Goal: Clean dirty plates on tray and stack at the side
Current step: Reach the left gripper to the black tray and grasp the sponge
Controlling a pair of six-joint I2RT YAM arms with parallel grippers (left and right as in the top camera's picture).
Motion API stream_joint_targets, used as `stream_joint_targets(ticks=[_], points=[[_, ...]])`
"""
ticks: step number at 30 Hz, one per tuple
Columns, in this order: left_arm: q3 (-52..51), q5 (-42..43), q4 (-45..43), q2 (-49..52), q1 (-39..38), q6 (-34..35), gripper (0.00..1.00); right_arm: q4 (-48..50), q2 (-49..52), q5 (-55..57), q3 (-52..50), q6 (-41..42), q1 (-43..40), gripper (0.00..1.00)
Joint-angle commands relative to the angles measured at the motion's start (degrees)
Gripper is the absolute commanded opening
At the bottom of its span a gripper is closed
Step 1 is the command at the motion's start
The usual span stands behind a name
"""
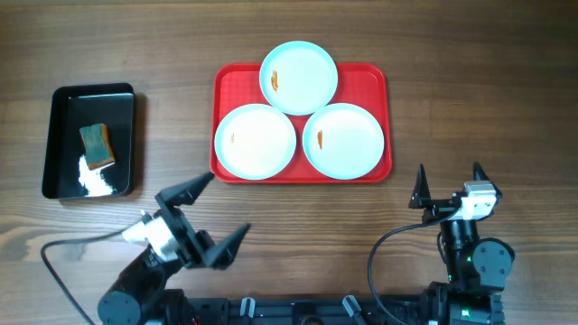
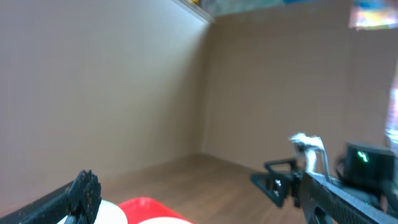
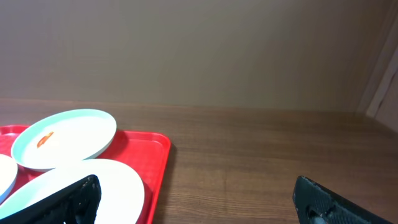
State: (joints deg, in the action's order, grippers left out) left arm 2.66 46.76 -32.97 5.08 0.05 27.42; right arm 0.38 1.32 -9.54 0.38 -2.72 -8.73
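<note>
Three pale aqua plates with orange smears lie on the red tray: one at the back, one front left, one front right. My left gripper is open and empty, on the near side of the tray's left corner. My right gripper is open and empty, right of the tray's near right corner. The right wrist view shows the back plate, the front right plate and the tray's edge. The left wrist view shows a bit of tray.
A black tray at the left holds a green and orange sponge. Bare wood tabletop lies right of the red tray. A black cable runs by the left arm.
</note>
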Motion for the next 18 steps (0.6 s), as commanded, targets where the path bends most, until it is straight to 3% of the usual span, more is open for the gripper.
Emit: stream_joint_targets(ticks=[1,4,7,9,12,13,14,18], points=[[11.7,-11.3,14.8,5.3,0.1,-5.7,1.0,0.2,0.1,0.8,-0.1,-0.3,-0.1,1.0],[32.1,-23.1,44.2,22.4,0.1,-17.9,1.0,0.2,0.1,0.8,-0.1,-0.3,-0.1,0.99],[55.8,-40.2,68.7,43.6,0.1,-19.6,1.0,0.2,0.1,0.8,-0.1,-0.3,-0.1,1.0],[68.4,-39.5,79.6,55.6,0.1,-19.2,1.0,0.2,0.1,0.8,-0.1,-0.3,-0.1,1.0],[73.4,-37.9,85.0,65.5,0.3,-18.4,1.0,0.2,0.1,0.8,-0.1,-0.3,-0.1,1.0],[73.8,-47.2,84.4,68.2,2.0,-6.5,1.0,0.2,0.1,0.8,-0.1,-0.3,-0.1,1.0],[74.5,-50.9,85.1,69.4,3.6,-3.3,1.0,0.2,0.1,0.8,-0.1,-0.3,-0.1,1.0],[75.1,-59.2,85.1,74.9,11.9,-1.2,1.0,0.2,0.1,0.8,-0.1,-0.3,-0.1,1.0]])
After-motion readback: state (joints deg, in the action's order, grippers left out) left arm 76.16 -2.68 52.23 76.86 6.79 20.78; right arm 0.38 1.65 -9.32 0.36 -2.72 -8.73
